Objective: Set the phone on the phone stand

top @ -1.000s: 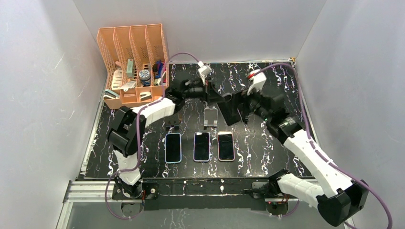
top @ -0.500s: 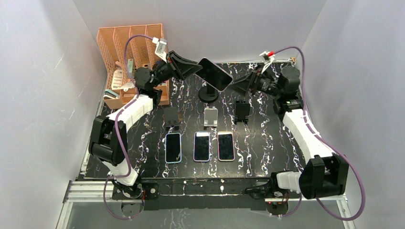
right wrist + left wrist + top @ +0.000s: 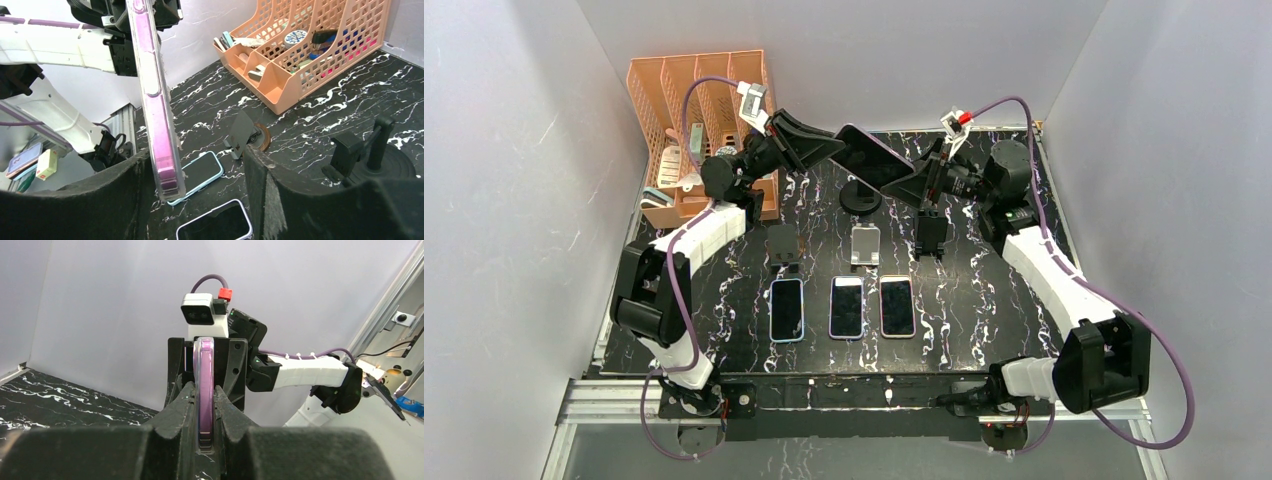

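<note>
Right pincer [image 3: 918, 184] advanced, straddling phone [image 3: 876, 158] end, jaws wide apart; left pincer [image 3: 832, 149] clamped on phone.

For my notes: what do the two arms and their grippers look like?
Both alike: the left arm and right arm have white shells between bulky black joints. The left gripper and right gripper are black, with wedge-shaped fingers. A purple cable loops to each small white wrist camera; a red plug tops the right one.
</note>
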Robot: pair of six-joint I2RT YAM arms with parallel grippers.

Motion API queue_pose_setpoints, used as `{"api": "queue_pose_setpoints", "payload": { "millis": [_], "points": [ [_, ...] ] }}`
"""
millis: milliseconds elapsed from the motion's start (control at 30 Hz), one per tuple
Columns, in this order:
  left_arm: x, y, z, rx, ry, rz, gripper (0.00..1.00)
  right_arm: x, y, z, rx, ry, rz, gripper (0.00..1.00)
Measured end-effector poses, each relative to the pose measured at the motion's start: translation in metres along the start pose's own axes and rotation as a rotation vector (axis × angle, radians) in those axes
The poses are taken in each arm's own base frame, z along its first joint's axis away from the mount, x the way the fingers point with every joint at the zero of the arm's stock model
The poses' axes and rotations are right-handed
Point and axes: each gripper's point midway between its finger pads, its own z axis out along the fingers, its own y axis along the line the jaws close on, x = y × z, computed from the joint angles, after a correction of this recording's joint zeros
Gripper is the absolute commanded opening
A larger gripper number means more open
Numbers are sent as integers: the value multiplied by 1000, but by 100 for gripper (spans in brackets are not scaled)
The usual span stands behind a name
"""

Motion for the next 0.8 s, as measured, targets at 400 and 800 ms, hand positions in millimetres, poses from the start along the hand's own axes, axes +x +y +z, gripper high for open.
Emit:
{"api": "queue_pose_setpoints", "payload": {
  "millis": [400,800],
  "points": [
    [11,17,-4,-22,7,-71,0,2,4,20,-88,51,-16,42],
    [15,22,-5,-29,11,-91,0,23,7,24,-118,129,6,34]
  ]
}}
